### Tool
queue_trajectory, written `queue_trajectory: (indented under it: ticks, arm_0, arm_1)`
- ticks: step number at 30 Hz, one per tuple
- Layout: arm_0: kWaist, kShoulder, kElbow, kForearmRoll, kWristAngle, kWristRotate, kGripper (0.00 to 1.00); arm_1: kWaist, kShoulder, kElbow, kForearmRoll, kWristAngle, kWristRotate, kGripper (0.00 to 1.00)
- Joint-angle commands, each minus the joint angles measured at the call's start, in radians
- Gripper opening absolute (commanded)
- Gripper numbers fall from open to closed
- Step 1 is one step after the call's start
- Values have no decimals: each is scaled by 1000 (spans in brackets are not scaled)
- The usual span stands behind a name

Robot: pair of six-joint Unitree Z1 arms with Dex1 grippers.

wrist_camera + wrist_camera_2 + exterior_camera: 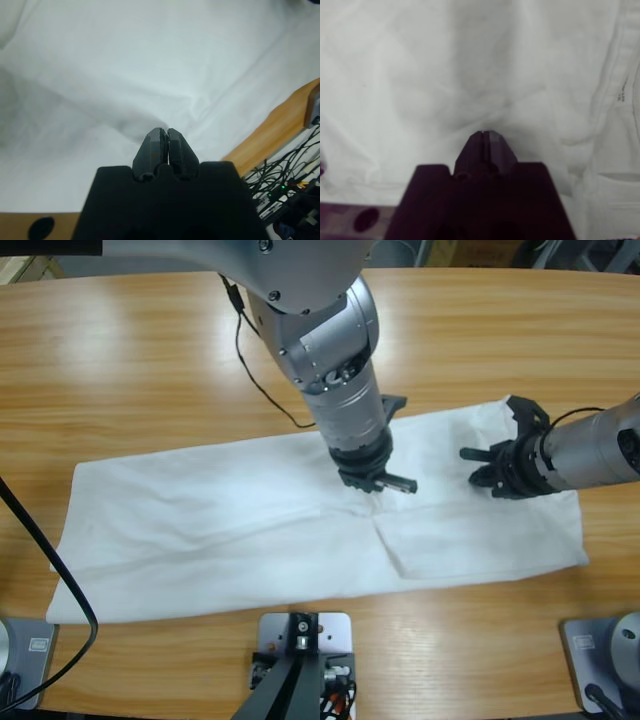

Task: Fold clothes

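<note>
My left pincer (378, 483) comes down from the top of the high view on a steep forearm and meets the white T-shirt (200, 520) near its middle. Along my left wrist, that pincer (165, 131) is pressed fully together, with no gap between the two black jaws. Its tips sit right at the cloth, where a soft ridge of fabric rises around them. I cannot tell whether any of that fabric is caught between the jaws. Past the shirt on that side I see the wooden edge of the desk (270, 135) and a tangle of dark cables (280, 175) beyond it. My right pincer (475, 465) reaches in from the right edge, low over the right part of the shirt and a little apart from my left one. Along my right wrist, it (486, 134) is likewise closed tight, with its tips against wrinkled white cloth. A stitched hem (615, 75) runs down beside it at the right. I cannot tell whether it grips a fold here either. The shirt lies flat as a long band across the desk (150, 360), closer to the near edge. A folded-over flap (480, 535) lies on its right part, just below my right pincer.
</note>
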Motion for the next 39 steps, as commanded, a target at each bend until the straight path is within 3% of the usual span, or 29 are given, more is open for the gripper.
queue_trajectory:
  ticks: [1,9,17,21,39]
  arm_0:
    - [-7,69,74,22,33,-6,0]
    - [-2,52,117,22,58,0,0]
    - [-2,-60,208,17,65,35,0]
    - [-18,-106,241,5,66,35,0]
    - [-52,-24,243,-47,75,-40,0]
  arm_1:
    - [-10,5,41,-13,16,-11,0]
    - [-10,-3,52,-12,12,-11,0]
    - [-49,38,30,-33,2,-33,0]
    - [-62,-18,14,-1,-2,-58,0]
    - [-146,81,-34,-47,2,-134,0]
